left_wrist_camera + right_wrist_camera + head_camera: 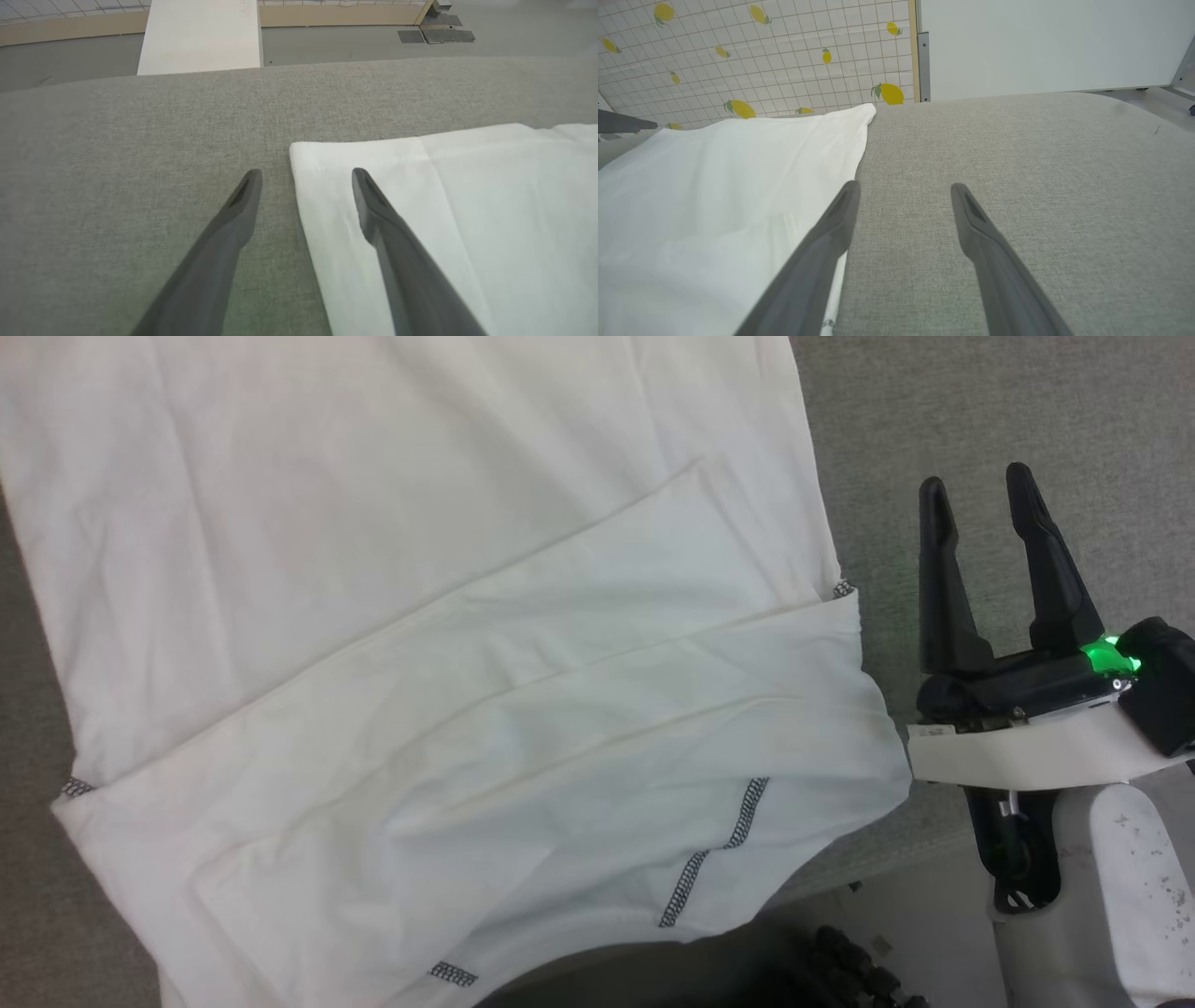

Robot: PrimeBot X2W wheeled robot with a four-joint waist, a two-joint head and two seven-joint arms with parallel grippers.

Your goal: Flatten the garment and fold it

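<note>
The white garment lies spread on the grey fabric surface, with folded layers and dark zigzag stitching near its lower edge. My right gripper stands open just right of the garment's right edge, with nothing between its fingers. In the right wrist view the right gripper hovers over bare grey fabric, the garment lying under its left finger. In the left wrist view my left gripper is open above a corner of the garment; its right finger is over the cloth, its left finger over grey fabric.
A rigid white box stands beyond the surface's far edge in the left wrist view. A lemon-patterned tiled area and a white panel lie past the edge in the right wrist view. The grey surface's near edge runs at lower right.
</note>
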